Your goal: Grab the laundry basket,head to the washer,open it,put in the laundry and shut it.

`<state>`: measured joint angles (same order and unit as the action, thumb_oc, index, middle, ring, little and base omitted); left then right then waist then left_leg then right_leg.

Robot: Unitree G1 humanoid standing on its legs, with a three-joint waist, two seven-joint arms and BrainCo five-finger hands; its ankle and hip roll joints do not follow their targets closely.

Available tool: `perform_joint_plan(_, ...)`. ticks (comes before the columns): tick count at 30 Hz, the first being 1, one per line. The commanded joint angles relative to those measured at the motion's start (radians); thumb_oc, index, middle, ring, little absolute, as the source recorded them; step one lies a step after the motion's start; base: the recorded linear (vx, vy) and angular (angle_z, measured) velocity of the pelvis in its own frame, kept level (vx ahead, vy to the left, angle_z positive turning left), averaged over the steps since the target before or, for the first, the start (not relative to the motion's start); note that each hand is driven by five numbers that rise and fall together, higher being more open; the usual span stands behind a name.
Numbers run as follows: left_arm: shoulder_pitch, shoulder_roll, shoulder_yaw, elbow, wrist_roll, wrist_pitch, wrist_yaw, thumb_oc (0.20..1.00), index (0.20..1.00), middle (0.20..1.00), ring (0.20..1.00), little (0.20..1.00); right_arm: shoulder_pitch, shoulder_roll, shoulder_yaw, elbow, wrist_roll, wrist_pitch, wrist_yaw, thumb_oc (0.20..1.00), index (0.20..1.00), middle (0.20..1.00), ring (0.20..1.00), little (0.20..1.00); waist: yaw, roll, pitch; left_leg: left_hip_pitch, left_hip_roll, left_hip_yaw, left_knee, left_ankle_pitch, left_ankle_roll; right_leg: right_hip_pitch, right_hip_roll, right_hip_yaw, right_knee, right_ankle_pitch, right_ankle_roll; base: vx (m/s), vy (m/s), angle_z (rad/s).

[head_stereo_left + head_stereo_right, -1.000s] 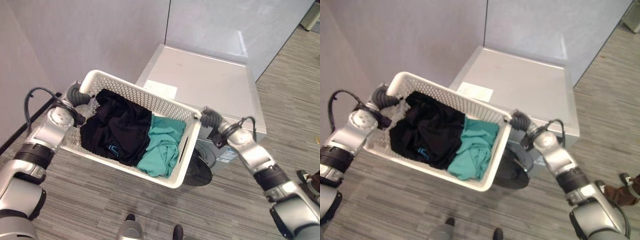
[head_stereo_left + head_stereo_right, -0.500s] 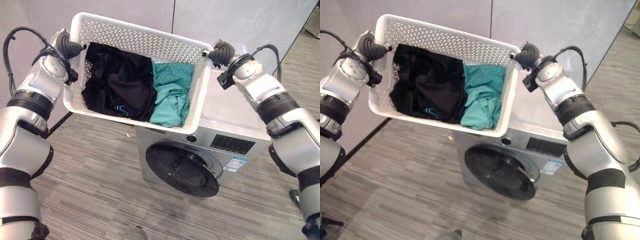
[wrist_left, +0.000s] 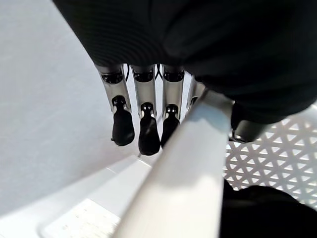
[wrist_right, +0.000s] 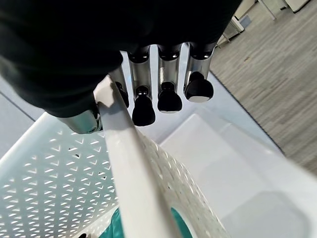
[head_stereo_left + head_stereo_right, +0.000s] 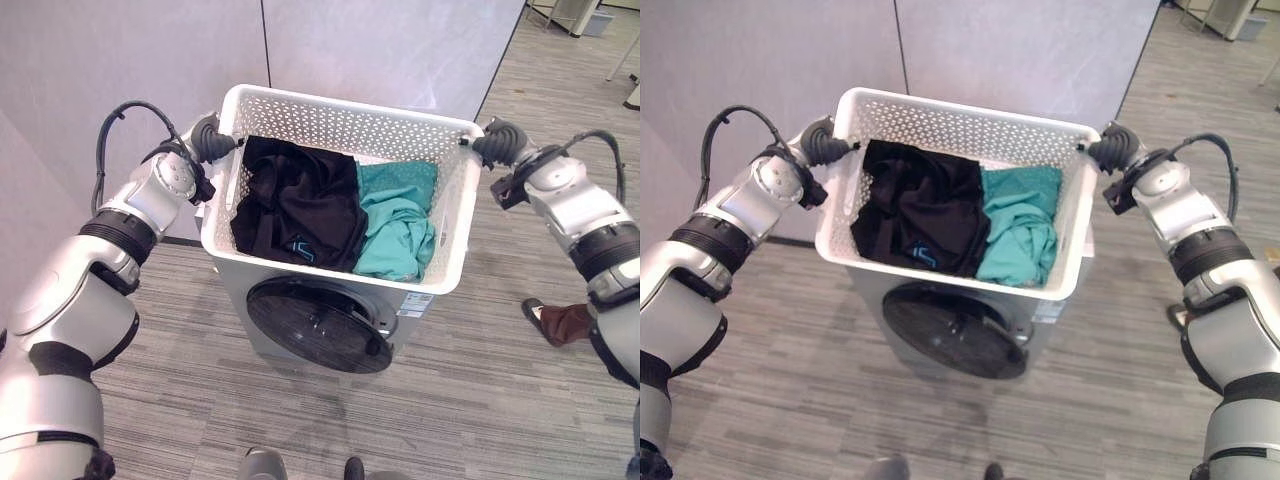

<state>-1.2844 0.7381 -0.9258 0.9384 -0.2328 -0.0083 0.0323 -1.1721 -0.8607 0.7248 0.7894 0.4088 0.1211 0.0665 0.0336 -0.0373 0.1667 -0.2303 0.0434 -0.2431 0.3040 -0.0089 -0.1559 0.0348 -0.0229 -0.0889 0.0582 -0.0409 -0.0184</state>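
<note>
A white perforated laundry basket (image 5: pixel 340 103) hangs level over the washer, hiding its top. Inside lie black clothes (image 5: pixel 295 205) on the left and a teal garment (image 5: pixel 395 220) on the right. My left hand (image 5: pixel 205 140) grips the basket's left rim, with fingers (image 3: pixel 147 134) curled down outside the rim (image 3: pixel 183 163) and the thumb inside. My right hand (image 5: pixel 500 145) holds the right rim (image 4: pixel 133 163) the same way, its fingers (image 4: pixel 166 96) curled over the outer side. Below, the washer's dark round door (image 5: pixel 318 325) is ajar.
Grey partition walls (image 5: pixel 120 60) stand close behind and to the left of the washer. A person's shoe and trouser leg (image 5: pixel 560 322) are on the floor at the right. Grey plank floor (image 5: pixel 480 410) lies open in front of the washer.
The camera has swung. The basket, carried off the washer's left front half a second ago, now hangs squarely over the washer's top. Both hands keep their hold on the rim.
</note>
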Motion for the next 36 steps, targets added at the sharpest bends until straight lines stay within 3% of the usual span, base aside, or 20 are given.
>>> perform_joint_plan(1,-0.088,0.092,0.043,0.068,-0.003,-0.009,0.041,0.2,0.2,0.2,0.2,0.2,-0.061,-0.06,-0.1,-0.019,-0.047,-0.029,-0.043,0.2,0.2,0.2,0.2,0.2,0.065,0.046,-0.018,0.03,-0.032,0.027,-0.24,0.115,0.073,0.09,0.002,0.042,0.015,-0.085,0.112,0.1,0.07,-0.14)
perform_joint_plan(10,-0.061,0.073,0.04,0.116,0.01,-0.021,0.043,0.2,0.2,0.2,0.2,0.2,-0.039,0.001,-0.102,0.111,-0.092,-0.003,-0.019,0.2,0.2,0.2,0.2,0.2,0.091,0.07,-0.078,0.114,-0.03,0.118,-0.286,0.087,0.107,0.09,-0.088,0.096,-0.04,-0.045,0.169,0.12,0.142,-0.55)
perform_joint_plan(18,-0.064,0.045,0.033,0.206,0.024,-0.013,0.042,0.2,0.2,0.2,0.2,0.2,-0.119,0.083,-0.035,0.259,-0.114,0.011,0.016,0.2,0.2,0.2,0.2,0.2,0.097,0.061,-0.08,0.147,-0.031,0.161,-0.31,0.065,0.125,0.086,-0.122,0.099,-0.06,-0.023,0.195,0.07,0.063,-0.25)
perform_joint_plan(29,-0.321,-0.149,-0.085,0.401,0.061,0.014,0.072,0.2,0.2,0.2,0.2,0.2,-0.419,0.281,0.14,0.626,-0.211,0.045,0.068,0.2,0.2,0.2,0.2,0.2,0.082,0.047,-0.056,0.101,-0.027,0.182,-0.346,0.085,0.12,0.023,-0.141,0.075,-0.098,0.022,0.221,-0.02,0.002,-0.08)
perform_joint_plan(36,-0.432,-0.229,-0.096,0.422,0.047,0.012,0.11,0.2,0.2,0.2,0.2,0.2,-0.543,0.288,0.167,0.728,-0.215,0.062,0.059,0.2,0.2,0.2,0.2,0.2,0.076,0.048,-0.051,0.054,-0.037,0.18,-0.356,0.097,0.114,-0.011,-0.15,0.055,-0.118,0.044,0.225,-0.01,0.004,0.03)
